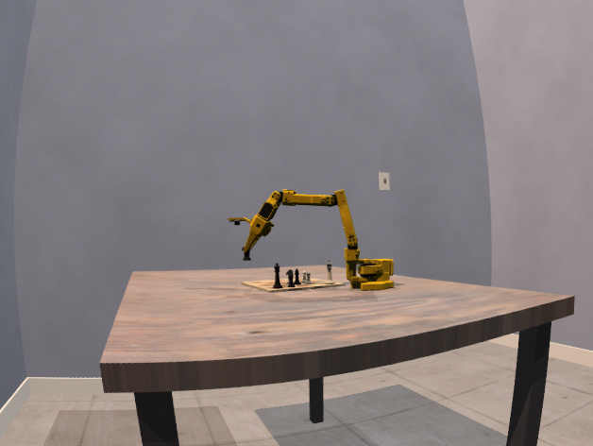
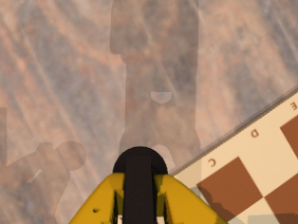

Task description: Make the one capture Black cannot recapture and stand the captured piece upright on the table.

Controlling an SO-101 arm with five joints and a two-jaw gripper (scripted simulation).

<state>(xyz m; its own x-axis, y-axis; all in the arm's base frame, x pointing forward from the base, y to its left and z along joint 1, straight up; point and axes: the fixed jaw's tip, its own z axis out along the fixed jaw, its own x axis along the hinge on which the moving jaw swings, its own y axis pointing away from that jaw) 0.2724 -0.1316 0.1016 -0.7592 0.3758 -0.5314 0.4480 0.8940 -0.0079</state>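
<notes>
i see my fingers clenched on a black piece (image 2: 139, 163), arm stretched above the surface (image 2: 57, 85), chessboard (image 2: 247, 157) at four o'clock.

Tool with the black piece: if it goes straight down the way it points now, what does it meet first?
Most likely bare table top. The tool holds a black piece beyond the board's edge, and the wrist view shows mostly wood ahead. Height above the wood is hard to judge.
</notes>
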